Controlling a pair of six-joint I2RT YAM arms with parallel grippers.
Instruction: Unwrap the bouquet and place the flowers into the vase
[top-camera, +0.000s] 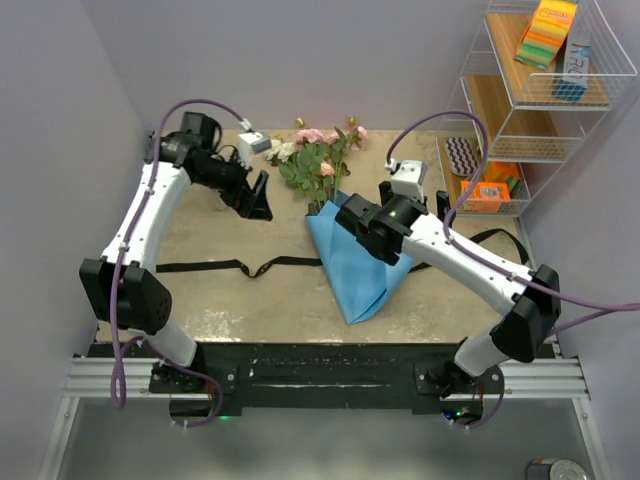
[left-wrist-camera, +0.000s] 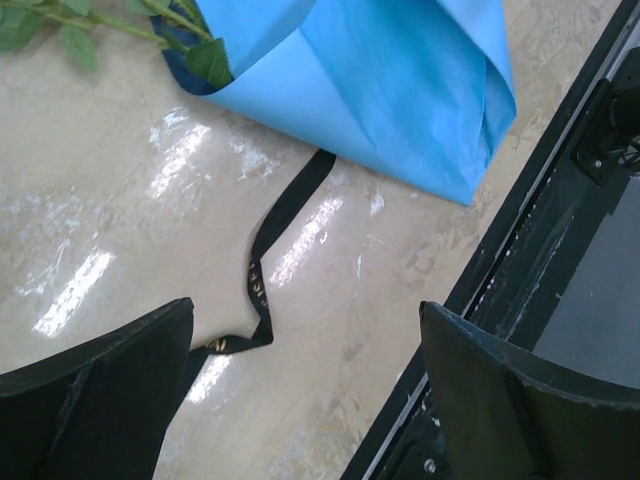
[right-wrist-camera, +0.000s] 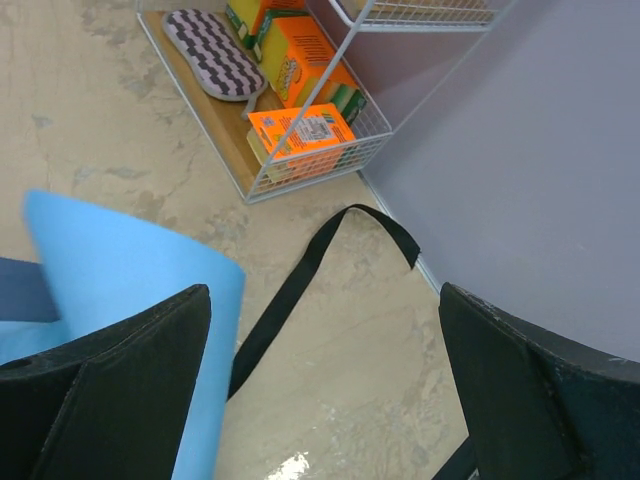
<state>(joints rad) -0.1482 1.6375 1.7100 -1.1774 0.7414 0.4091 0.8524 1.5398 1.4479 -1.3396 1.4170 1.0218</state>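
Bouquet (top-camera: 352, 262) is laid flat mid-table, cone tip aimed at the near edge, flowers (top-camera: 320, 160) fanned out twd the back wall. In the left wrist view the cone's tip is seen just beside the black rail (left-wrist-camera: 530, 250) along that near edge, so little room is left there.

Most bare tabletop (top-camera: 225, 235) is found left of the cone. It's crossed only by the black ribbon (top-camera: 215, 266), which is laid loose on the surface and disappears under the blue paper. Another length is seen on the right, nr the wall. Whether it's still knotted can't be told.

The table is walled in on the left, back and right. The back-right corner is taken up by a wire rack (top-camera: 520, 130) w/ a striped scrub pad (right-wrist-camera: 210, 55) and an orange sponge pack (right-wrist-camera: 300, 135) on the bottom shelf, so that side is tighter.

The left gripper (left-wrist-camera: 307, 305) is held released, fingers spread wide w/ nothing between, at the back left nr the leaves. The right gripper (right-wrist-camera: 325, 300) is spread just as wide and empty, by the cone's right edge.

Re writing: gold print is seen on the ribbon but it's too small to be read. The sponge pack's white label can't be read either. Letters on a box (top-camera: 575, 55) on the top shelf can't be made out.
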